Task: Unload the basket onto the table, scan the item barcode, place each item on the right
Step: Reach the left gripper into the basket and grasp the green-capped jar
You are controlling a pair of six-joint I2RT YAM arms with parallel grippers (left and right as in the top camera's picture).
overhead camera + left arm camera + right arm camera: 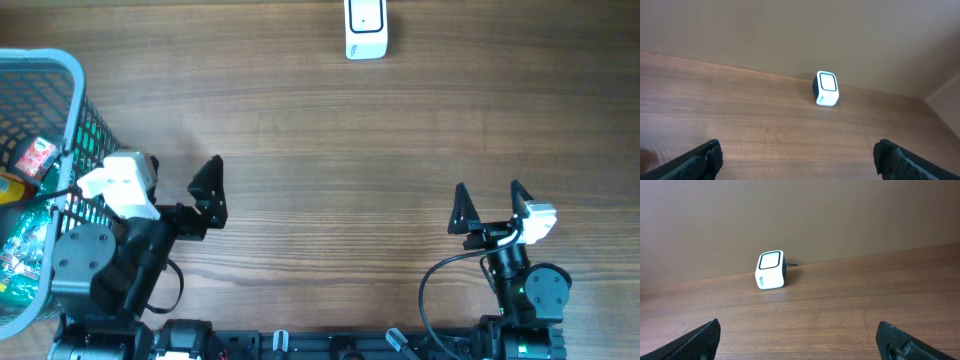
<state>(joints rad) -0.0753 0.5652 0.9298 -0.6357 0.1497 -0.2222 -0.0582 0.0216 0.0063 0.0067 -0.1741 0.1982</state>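
Observation:
A white barcode scanner (365,30) with a dark-framed window stands at the far edge of the wooden table; it also shows in the left wrist view (827,89) and the right wrist view (771,270). Packaged items lie in a light blue mesh basket (72,75) at the left, among them a red packet (35,157) and green packets (24,250). My left gripper (209,192) hovers just right of the basket, open and empty (799,156). Near the front right, my right gripper (489,203) is open with nothing between its fingers (799,336).
Bare wood (340,180) lies between the two grippers and the scanner. A brown wall (800,215) rises right behind the scanner. A black cable (430,290) loops by the right arm's base at the front edge.

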